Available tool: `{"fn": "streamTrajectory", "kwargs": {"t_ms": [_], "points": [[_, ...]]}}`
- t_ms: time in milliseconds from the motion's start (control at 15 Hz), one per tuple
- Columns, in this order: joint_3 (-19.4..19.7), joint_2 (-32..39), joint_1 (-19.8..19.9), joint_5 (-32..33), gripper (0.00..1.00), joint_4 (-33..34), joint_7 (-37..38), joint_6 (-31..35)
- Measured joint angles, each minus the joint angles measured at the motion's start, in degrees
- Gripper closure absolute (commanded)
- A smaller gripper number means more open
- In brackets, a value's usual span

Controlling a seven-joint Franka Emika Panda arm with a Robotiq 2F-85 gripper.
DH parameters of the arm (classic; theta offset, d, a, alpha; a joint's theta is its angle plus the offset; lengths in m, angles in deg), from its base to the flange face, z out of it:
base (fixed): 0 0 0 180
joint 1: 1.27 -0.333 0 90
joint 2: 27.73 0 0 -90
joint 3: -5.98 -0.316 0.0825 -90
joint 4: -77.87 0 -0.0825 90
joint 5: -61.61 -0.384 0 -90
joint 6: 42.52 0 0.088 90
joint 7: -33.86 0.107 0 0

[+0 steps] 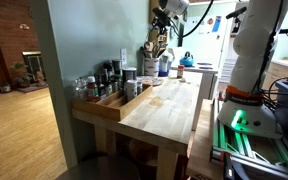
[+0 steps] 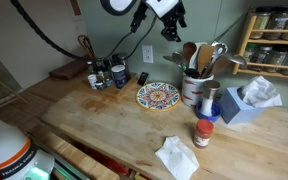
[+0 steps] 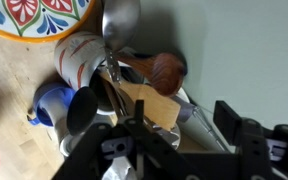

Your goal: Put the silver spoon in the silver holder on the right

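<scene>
Wrist view shows the gripper open above the slim dark handle of the long silver spoon. The spoon's shiny broad head points up, out of the crowded utensil pot. Just beyond the head lies a round, brightly patterned ceramic plate. The handle stands in a white-and-red cylindrical canister with a brown wooden spoon in it.

In an exterior view the gripper hangs high above the pale wooden tabletop, well apart from everything on it. The small silver metal holder stands far below the gripper and off to one side, touching or just beside the canister. I cannot tell from the wrist view which rim is the holder's.

As for progress, the pickup is still to be done: the spoon stands in the canister and the gripper is empty. The placing is all left. The spoon must be brought over the silver holder, lowered head-first past the neighbouring wooden utensils, and released. Nothing of the spoon is inside the silver holder yet.
</scene>
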Motion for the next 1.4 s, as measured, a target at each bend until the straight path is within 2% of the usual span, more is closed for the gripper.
{"fn": "streamTrajectory", "kwargs": {"t_ms": [267, 533, 1200, 1267, 1400], "points": [[0.20, -6.00, -0.04, 0.90, 0.00, 2.31, -9.05, -15.04], [-0.01, -11.47, -0.15, 3.38, 0.00, 2.45, -17.25, -26.31], [-0.70, -20.31, -2.53, 7.30, 0.00, 2.46, -38.19, -49.49], [-0.63, -20.76, -2.56, 8.05, 0.00, 2.46, -40.72, -51.32], [-0.57, -20.95, -2.55, 8.13, 0.00, 2.50, -41.15, -51.58]]}}
